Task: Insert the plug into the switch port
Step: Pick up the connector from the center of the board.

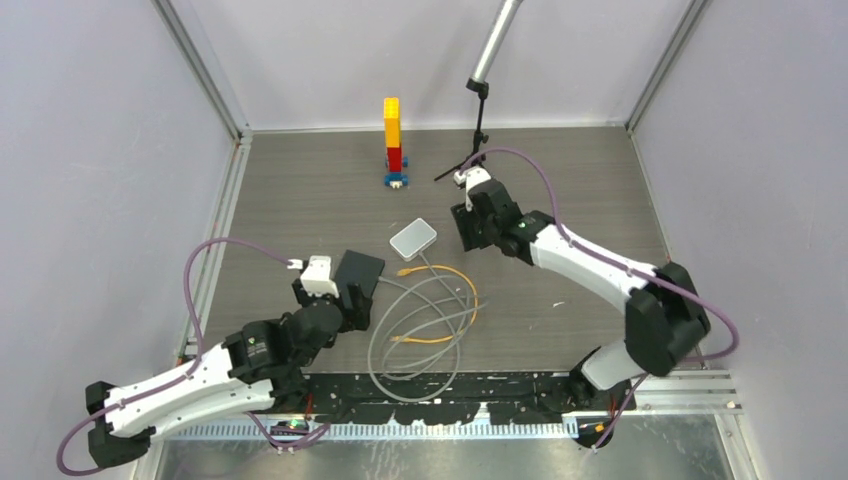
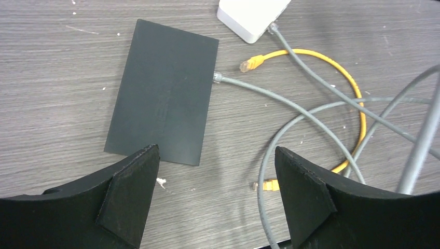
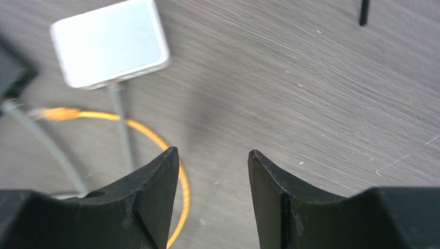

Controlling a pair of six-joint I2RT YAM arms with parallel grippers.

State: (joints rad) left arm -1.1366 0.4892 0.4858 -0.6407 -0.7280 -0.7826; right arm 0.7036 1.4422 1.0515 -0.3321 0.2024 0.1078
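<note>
The switch is a small white box (image 1: 413, 239) (image 2: 251, 15) (image 3: 110, 42) at the table's middle. A grey cable (image 2: 311, 72) enters its near side, and I cannot make out the port openings themselves. A yellow cable (image 1: 455, 290) lies in a loop. One free yellow plug (image 1: 403, 270) (image 2: 251, 63) (image 3: 57, 113) rests just short of the white box. The other plug (image 1: 397, 341) (image 2: 267, 185) lies nearer the arms. My left gripper (image 1: 345, 300) (image 2: 217, 149) is open above the table between the black box and that nearer plug. My right gripper (image 1: 468, 232) (image 3: 213, 151) is open and holds nothing, to the right of the white box.
A flat black box (image 1: 358, 272) (image 2: 165, 91) lies left of the cables with a grey cable (image 1: 420, 335) plugged into it and coiled in front. A yellow, red and blue brick tower (image 1: 393, 140) and a black stand (image 1: 478, 130) stand at the back.
</note>
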